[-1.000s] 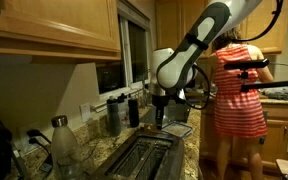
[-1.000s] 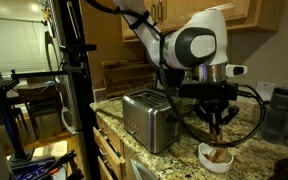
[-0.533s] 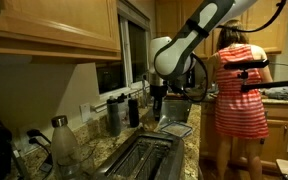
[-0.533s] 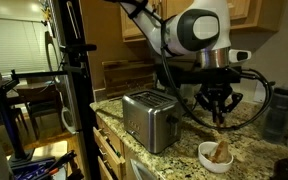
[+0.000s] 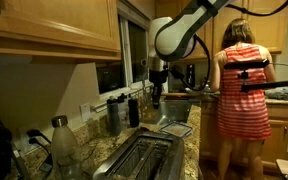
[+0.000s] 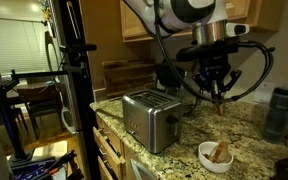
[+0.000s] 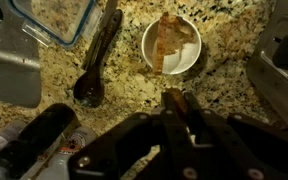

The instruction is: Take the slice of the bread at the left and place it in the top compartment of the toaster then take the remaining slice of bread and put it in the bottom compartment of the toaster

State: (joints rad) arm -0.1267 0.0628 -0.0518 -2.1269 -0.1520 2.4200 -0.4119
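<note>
Wrist view: gripper (image 7: 176, 102) clamps first slice (image 7: 173, 97) (above the bowl (image 7: 191, 63)). Second slice (image 7: 167, 42) lies inside; I judge toaster (image 6: 149, 120) unloaded.

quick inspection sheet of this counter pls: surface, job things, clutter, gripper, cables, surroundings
surface: speckled stone counter, crowded
job's things: toaster on counter; bowl slice lying in white bowl; held slice lifted
clutter: spoon, container, bottles
gripper: gripper shut on held slice, high above bowl
cables: black cables looping beside wrist
surroundings: person behind arm; cabinets
</note>
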